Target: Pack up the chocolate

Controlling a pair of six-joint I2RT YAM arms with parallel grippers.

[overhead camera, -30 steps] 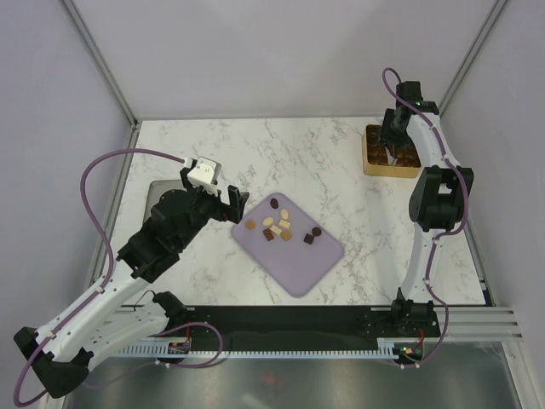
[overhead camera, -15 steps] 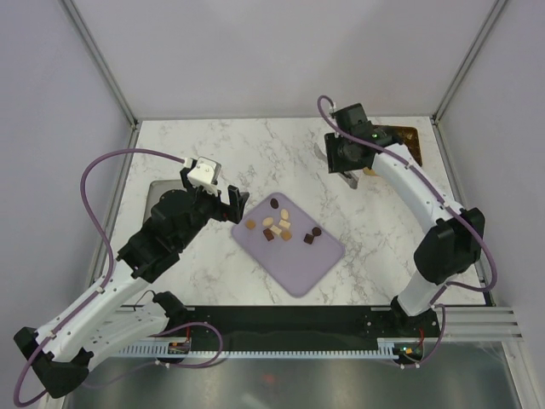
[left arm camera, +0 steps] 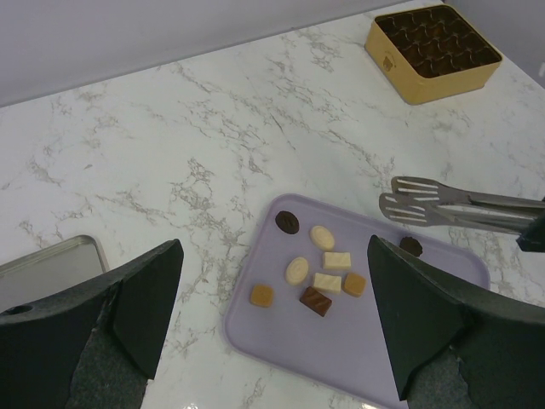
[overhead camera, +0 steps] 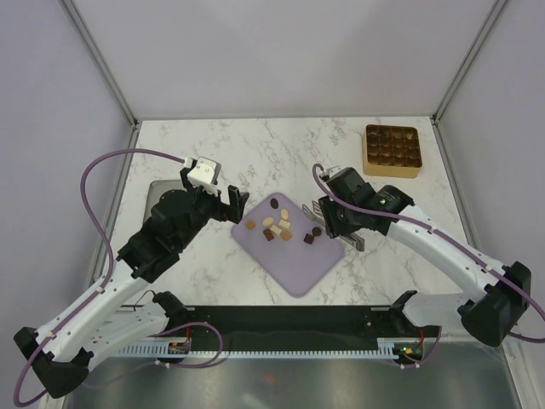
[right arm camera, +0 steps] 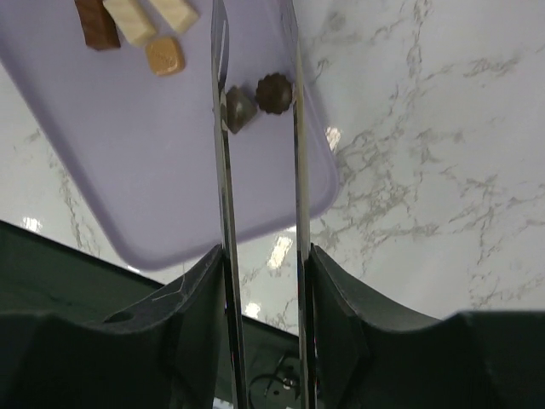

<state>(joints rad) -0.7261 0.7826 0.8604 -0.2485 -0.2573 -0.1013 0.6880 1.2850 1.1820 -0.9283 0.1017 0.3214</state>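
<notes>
So our right gripper (right arm camera: 262,268) is clamped on a pair of metal tongs (right arm camera: 297,153), and what matters here is the tong blades rather than the fingers. The blades stand apart with a clear gap between them, and two bits of the chocolate lie on the mat below that gap. In the wrist view, the squarish dark piece (right arm camera: 239,109) shows next to the left-hand blade and the round fluted dark piece (right arm camera: 275,92) is just beside it, nearer the right-hand blade, but neither blade touches them yet. The two lie side by side under the gap, so our guess is that a squeeze down at the mat catches both unless the blades shift to single one out. The blade tips are still above them, so we'd say the tongs need to come down further. Both pieces sit near the right edge of the lilac mat (right arm camera: 162,179), well apart from the main cluster of chocolate (left arm camera: 319,273) in the middle. Our left gripper (left arm camera: 272,256) hangs wide open and empty over the mat's opposite side, nearer that cluster, so the right arm is clearly the one placed for this pair. The gold tray (overhead camera: 392,150) is at the table's far right corner, well apart from the mat.
</notes>
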